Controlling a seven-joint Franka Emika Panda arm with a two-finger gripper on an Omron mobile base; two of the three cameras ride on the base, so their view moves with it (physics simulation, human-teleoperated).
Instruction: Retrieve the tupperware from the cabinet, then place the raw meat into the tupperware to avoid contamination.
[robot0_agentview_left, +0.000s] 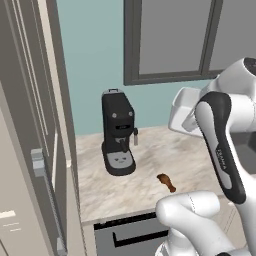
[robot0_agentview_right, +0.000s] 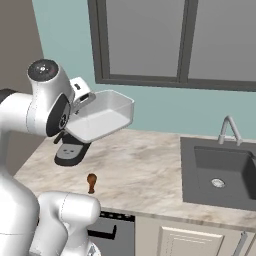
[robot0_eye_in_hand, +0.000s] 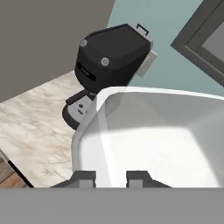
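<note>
My gripper (robot0_eye_in_hand: 111, 177) is shut on the near rim of the tupperware (robot0_eye_in_hand: 162, 135), one finger on each side of the wall. The white-grey tub (robot0_agentview_right: 102, 117) hangs tilted in the air above the counter, to the right of the coffee machine, and looks empty. It also shows behind my forearm, as the tupperware (robot0_agentview_left: 182, 112). The raw meat (robot0_agentview_left: 166, 182), a small reddish-brown lump, lies on the marble counter near the front edge, below the tub; it is the raw meat (robot0_agentview_right: 91, 181) in the right base view. The beige cabinet (robot0_agentview_left: 25, 100) stands at the far left.
A black coffee machine (robot0_agentview_left: 118, 132) stands on the counter (robot0_agentview_left: 145, 165) by the cabinet, close behind the tub (robot0_eye_in_hand: 111, 57). A dark sink (robot0_agentview_right: 220, 170) with a faucet (robot0_agentview_right: 229, 127) sits at the right. A window (robot0_agentview_right: 180, 40) is set in the back wall.
</note>
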